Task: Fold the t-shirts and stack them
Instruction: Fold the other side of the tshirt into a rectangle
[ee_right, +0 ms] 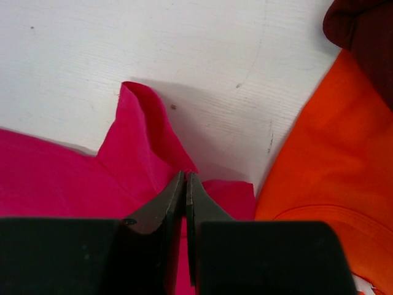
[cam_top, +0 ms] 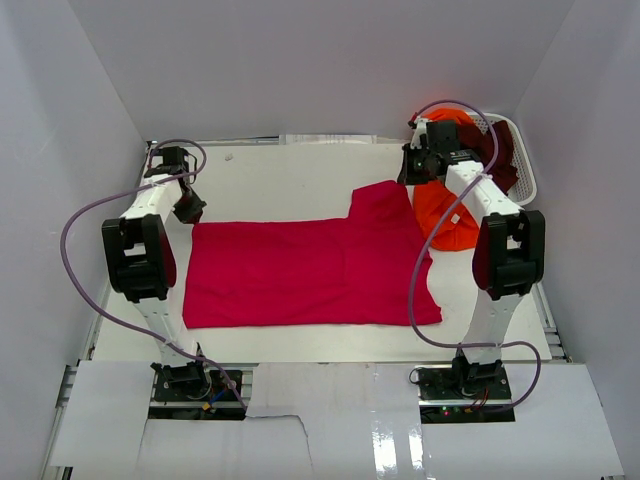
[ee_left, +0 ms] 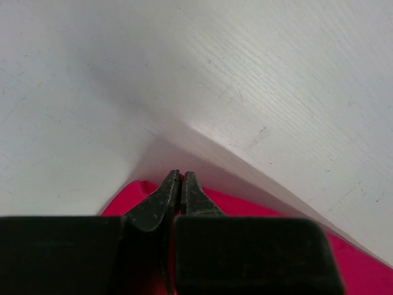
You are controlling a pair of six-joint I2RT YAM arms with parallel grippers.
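A crimson-red t-shirt (cam_top: 310, 270) lies spread flat across the white table (cam_top: 290, 180). My left gripper (cam_top: 190, 210) is at the shirt's far left corner. In the left wrist view its jaws (ee_left: 180, 173) are shut, with red cloth (ee_left: 362, 258) showing between them. My right gripper (cam_top: 410, 175) is at the far right sleeve, shut (ee_right: 185, 175) on a raised fold of the red cloth (ee_right: 49, 178). An orange t-shirt (cam_top: 447, 225) (ee_right: 325, 160) lies bunched just right of that sleeve. A dark maroon t-shirt (cam_top: 503, 170) (ee_right: 365, 31) sits behind it.
A white mesh laundry basket (cam_top: 527, 170) stands at the far right corner, holding the maroon cloth, with the orange one spilling out toward the table. White walls close in the table on the left, back and right. Purple cables loop beside both arms.
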